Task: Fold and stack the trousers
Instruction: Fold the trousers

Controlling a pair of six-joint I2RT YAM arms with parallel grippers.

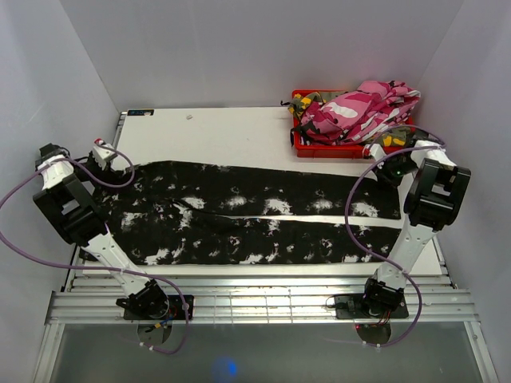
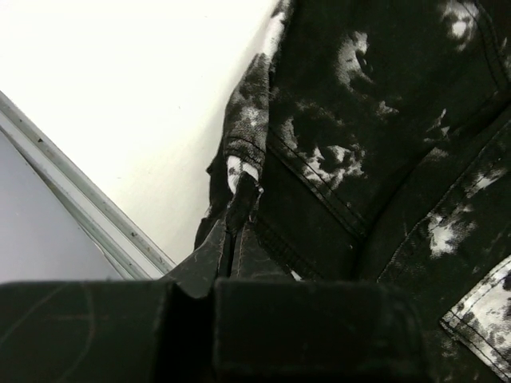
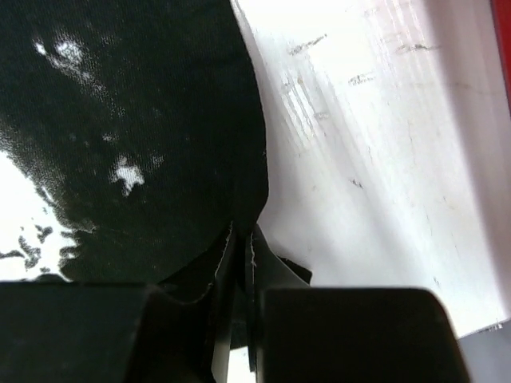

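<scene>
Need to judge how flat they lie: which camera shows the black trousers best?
Top external: the black trousers lie spread full length across the table, both legs visible. The left wrist view shows only a seamed corner pinched in the left hand; the right wrist view only a leg's hem edge in the right hand.
</scene>
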